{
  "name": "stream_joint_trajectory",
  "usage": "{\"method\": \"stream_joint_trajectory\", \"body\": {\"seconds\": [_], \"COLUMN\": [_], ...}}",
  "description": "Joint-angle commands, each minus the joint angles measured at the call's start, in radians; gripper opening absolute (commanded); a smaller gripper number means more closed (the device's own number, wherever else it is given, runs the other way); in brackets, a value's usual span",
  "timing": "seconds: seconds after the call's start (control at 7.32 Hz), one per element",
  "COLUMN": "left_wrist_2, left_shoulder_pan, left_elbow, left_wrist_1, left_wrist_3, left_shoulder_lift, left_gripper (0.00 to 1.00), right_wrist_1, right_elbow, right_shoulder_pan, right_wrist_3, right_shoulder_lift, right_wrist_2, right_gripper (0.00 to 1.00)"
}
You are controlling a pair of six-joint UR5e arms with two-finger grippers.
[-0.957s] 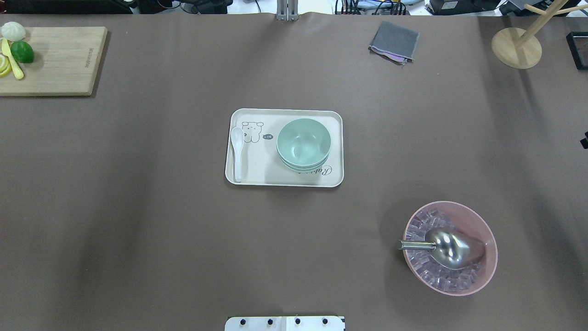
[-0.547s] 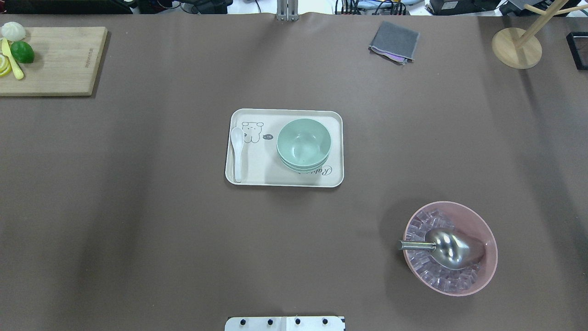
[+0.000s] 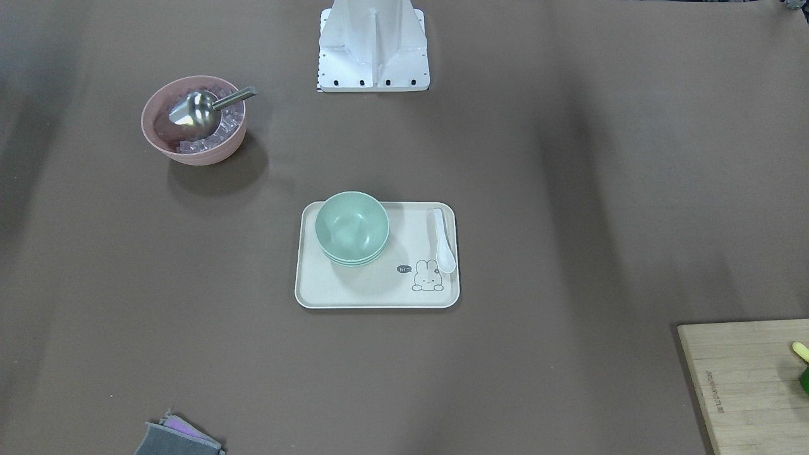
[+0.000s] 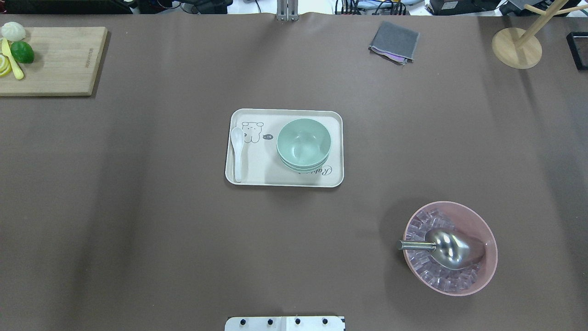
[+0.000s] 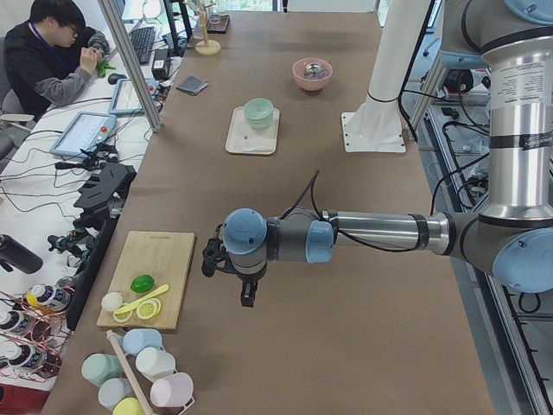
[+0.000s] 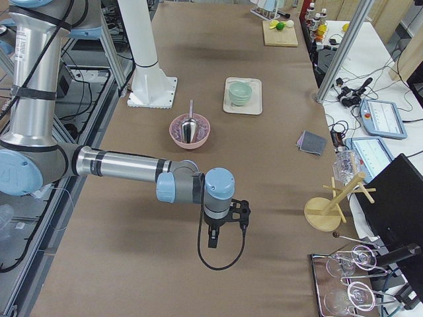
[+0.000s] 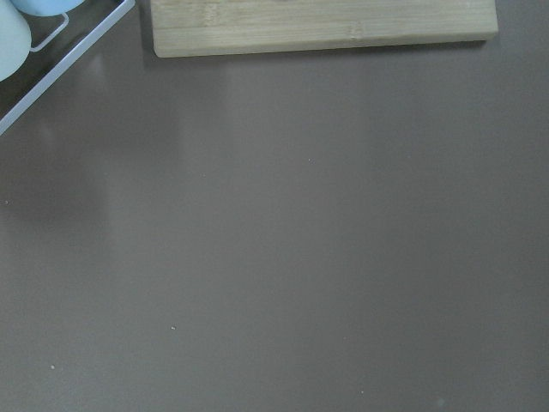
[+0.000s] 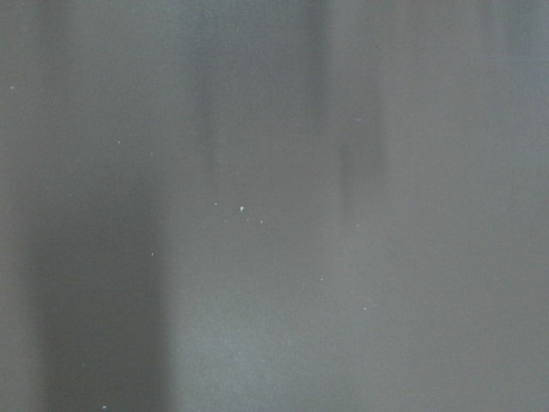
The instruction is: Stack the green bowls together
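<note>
The green bowls (image 4: 303,142) sit nested in one stack on the right half of a cream tray (image 4: 285,183) at the table's middle. The stack also shows in the front-facing view (image 3: 351,227), the left side view (image 5: 258,111) and the right side view (image 6: 240,92). My left gripper (image 5: 247,296) hangs over bare table far from the tray, near the cutting board. My right gripper (image 6: 213,238) hangs over bare table at the other end. Both show only in the side views, so I cannot tell whether they are open or shut. Neither holds a bowl.
A white spoon (image 4: 237,151) lies on the tray's left side. A pink bowl (image 4: 489,239) of ice with a metal scoop (image 4: 452,248) stands front right. A cutting board (image 4: 55,59) with lime and lemon, a grey cloth (image 4: 394,41) and a wooden stand (image 4: 517,47) line the far edge.
</note>
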Motion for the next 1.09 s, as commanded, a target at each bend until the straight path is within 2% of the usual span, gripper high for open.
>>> {"method": "stream_joint_trajectory", "body": {"seconds": [0.0,0.41,0.68,0.96], "left_wrist_2": [0.000,-0.004,-0.004,0.001], "left_shoulder_pan": [0.001,0.001,0.000,-0.002], "left_elbow": [-0.004,-0.006,-0.006,-0.064], "left_wrist_1": [-0.001,-0.005,-0.015,-0.015], "left_wrist_3": [0.002,-0.001,-0.001,0.000], "left_shoulder_lift": [0.000,-0.005,-0.034,-0.032], "left_gripper": [0.99,0.99,0.99,0.99], "right_wrist_1": [-0.013,-0.086,-0.081,-0.076], "right_elbow": [0.057,0.129,0.126,0.122], "right_shoulder_pan": [0.024,0.056,0.055,0.055], "right_wrist_3": [0.003,0.003,0.007,0.007], "right_shoulder_lift": [0.006,-0.003,0.000,0.000], "right_wrist_2": [0.004,0.009,0.009,0.009], "right_gripper": [1.00,1.00,1.00,1.00]}}
